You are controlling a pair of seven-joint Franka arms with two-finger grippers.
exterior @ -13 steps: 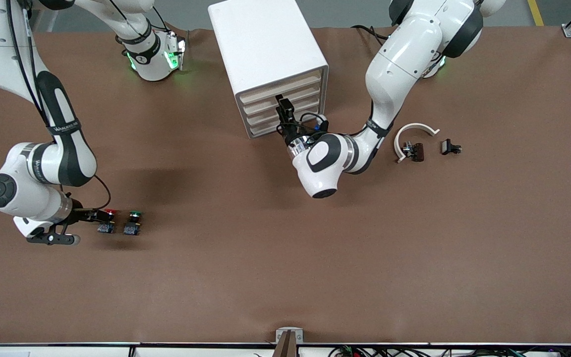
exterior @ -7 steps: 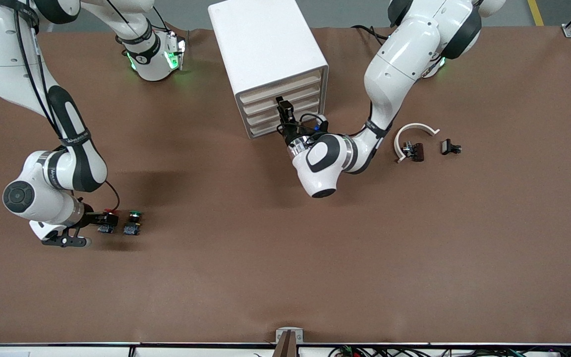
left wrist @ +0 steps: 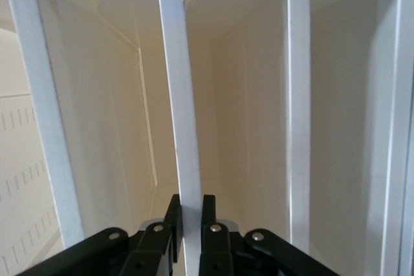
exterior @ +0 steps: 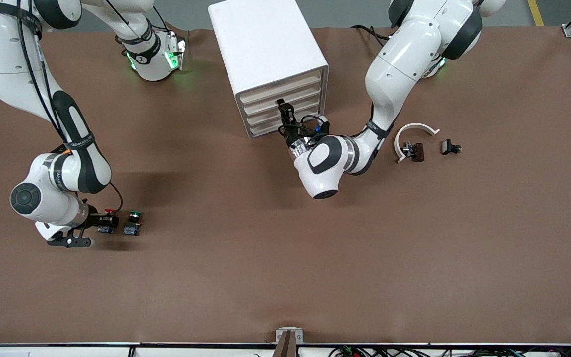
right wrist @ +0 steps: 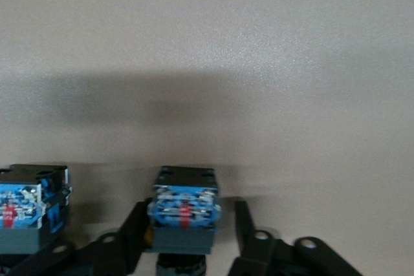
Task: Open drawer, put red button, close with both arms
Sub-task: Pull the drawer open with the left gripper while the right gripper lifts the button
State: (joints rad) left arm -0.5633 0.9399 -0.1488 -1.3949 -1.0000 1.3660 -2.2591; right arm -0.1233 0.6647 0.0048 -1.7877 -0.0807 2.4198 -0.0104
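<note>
All four drawers in the white cabinet (exterior: 265, 44) sit pushed in. My left gripper (exterior: 282, 105) (left wrist: 191, 214) is shut on the thin white front lip of one of the middle drawers (left wrist: 184, 127); both fingers (left wrist: 173, 218) press flat against it. Toward the right arm's end of the table, the red button (exterior: 106, 228) (right wrist: 184, 214) rests on the brown mat, its blue base facing the right wrist camera. My right gripper (exterior: 105, 220) (right wrist: 187, 231) straddles it, open. One finger (right wrist: 132, 231) touches the base block, and a gap shows at the other.
The green-capped button (exterior: 132, 225) (right wrist: 29, 214) lies right beside the red one, toward the left arm's end. A white curved piece (exterior: 414, 130) and two small black parts (exterior: 414, 151) (exterior: 450, 147) lie toward the left arm's end, beside the left arm.
The right arm has shifted toward the buttons and brought its fingers around the red one, narrowing them. The left gripper's fingers have closed on the drawer lip; that arm has barely moved.
</note>
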